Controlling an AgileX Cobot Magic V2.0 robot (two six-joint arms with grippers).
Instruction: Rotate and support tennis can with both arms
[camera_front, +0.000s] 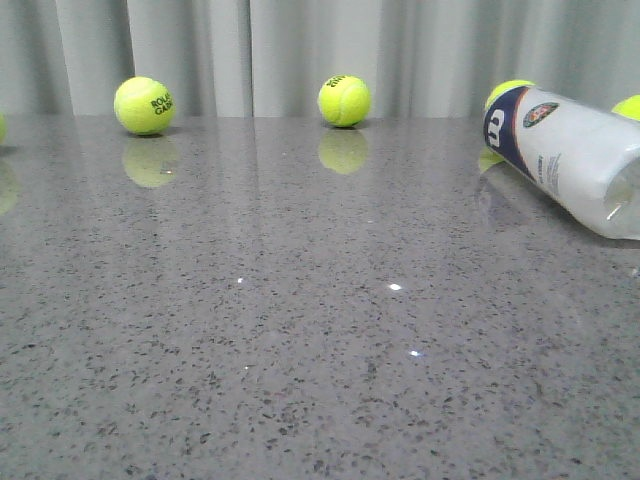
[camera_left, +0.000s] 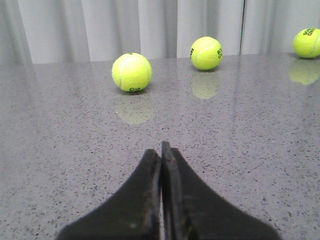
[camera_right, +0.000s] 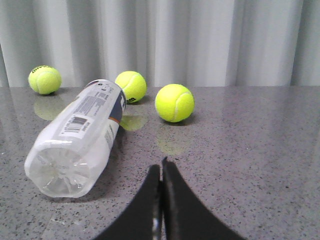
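The tennis can (camera_front: 565, 150) lies on its side at the right of the grey table, its navy section with the white W pointing to the back. In the right wrist view the tennis can (camera_right: 80, 135) shows its clear end and barcode. My right gripper (camera_right: 161, 166) is shut and empty, low over the table, beside and apart from the can. My left gripper (camera_left: 160, 150) is shut and empty, low over the table, with no can in its view. Neither gripper shows in the front view.
Yellow-green tennis balls lie at the back of the speckled table (camera_front: 300, 340): one at back left (camera_front: 144, 105), one at back centre (camera_front: 344, 100), two partly hidden behind the can (camera_front: 505, 92). A grey curtain (camera_front: 300, 50) closes the back.
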